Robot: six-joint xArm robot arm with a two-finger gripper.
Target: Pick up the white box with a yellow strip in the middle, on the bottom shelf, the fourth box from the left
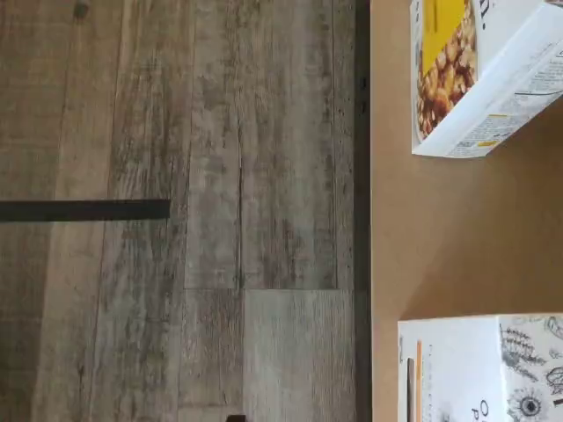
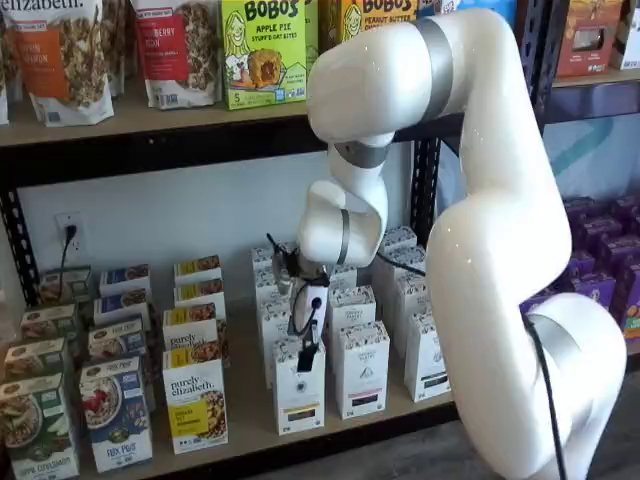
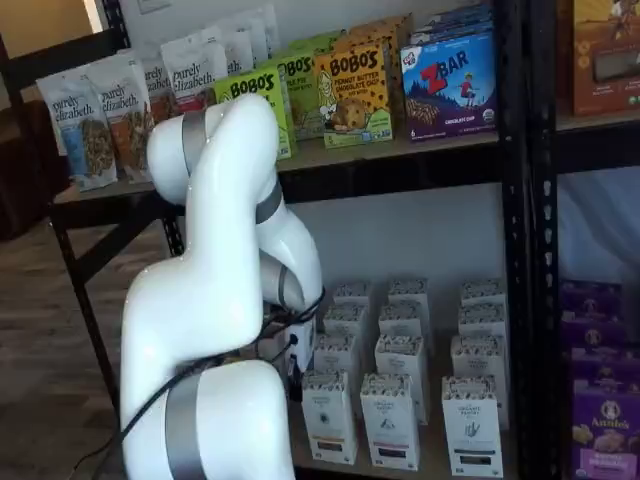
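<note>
White box (image 2: 299, 393): front row of bottom shelf (image 2: 250, 428), just behind jaws.
Jaws: apparently spread wide, fingers poorly seen, holding nothing.
Shelf contents: upright cartons in rows.

The white box (image 2: 299, 390) has a dark-speckled top band and a yellow strip low on its front. The bottom shelf (image 2: 250, 420) is light tan with a black front rail. The box beside it (image 2: 362, 370) is white with a black strip. The floor (image 1: 176, 176) is streaked grey-brown wood.
</note>
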